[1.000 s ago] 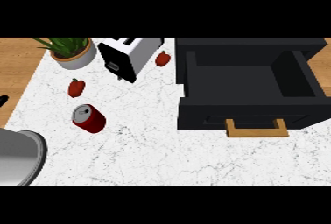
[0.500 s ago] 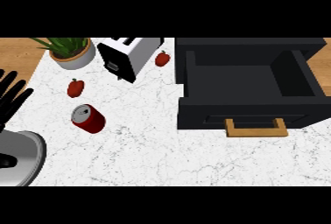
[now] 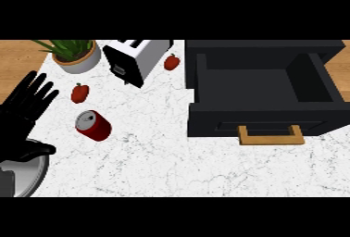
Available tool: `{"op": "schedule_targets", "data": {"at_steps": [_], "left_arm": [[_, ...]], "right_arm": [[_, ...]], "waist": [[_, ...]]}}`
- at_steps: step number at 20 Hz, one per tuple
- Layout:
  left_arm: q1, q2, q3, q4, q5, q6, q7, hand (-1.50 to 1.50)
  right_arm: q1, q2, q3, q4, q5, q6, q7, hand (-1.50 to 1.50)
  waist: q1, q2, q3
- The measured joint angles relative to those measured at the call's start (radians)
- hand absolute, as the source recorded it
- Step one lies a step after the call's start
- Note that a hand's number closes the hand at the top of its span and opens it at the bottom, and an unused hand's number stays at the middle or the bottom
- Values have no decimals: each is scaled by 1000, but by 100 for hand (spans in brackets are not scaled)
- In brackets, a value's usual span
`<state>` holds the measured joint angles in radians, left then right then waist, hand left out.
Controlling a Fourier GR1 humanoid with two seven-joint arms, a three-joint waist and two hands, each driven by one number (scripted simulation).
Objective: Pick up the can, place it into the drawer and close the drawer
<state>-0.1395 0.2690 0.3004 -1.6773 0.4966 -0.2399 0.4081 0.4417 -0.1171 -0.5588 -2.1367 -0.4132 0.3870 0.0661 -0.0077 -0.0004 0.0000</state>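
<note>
Lighting: even, bright, diffuse, with no hard glare on the white marbled worktop. Shadows are soft and short. A faint one sits under the red cylindrical metal can; the dark area on the front of the white boxy toaster is its black panel. The inside of the black open drawer reads nearly uniform dark, with little wall detail. The black left hand shows almost no surface shading; its fingers separate only by outline. The can's silver lid carries a dull highlight. The tan wooden drawer handle is evenly lit. Focus is uniform across the view.
</note>
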Motion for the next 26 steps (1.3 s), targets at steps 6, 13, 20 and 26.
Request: {"op": "schedule_targets", "data": {"at_steps": [6, 13, 20, 26], "left_arm": [[-1, -24, -23, 132, -86, -30, -122, -150], [-8, -67, -44, 298, -197, -13, -295, -150], [-38, -45, -12, 473, -244, -13, -432, -150], [-82, -2, 14, 692, -281, -47, -572, -150]], "right_arm": [[-9, 32, -19, 6, 16, 30, -12, -150], [-35, 36, -43, -22, 2, 29, 52, -150], [-40, 40, -76, -37, -27, 59, 82, -150], [-29, 58, -101, -33, -31, 102, 73, -150]], "waist": [[0, 0, 0], [1, 1, 0], [0, 1, 0], [-2, 1, 0]]}}
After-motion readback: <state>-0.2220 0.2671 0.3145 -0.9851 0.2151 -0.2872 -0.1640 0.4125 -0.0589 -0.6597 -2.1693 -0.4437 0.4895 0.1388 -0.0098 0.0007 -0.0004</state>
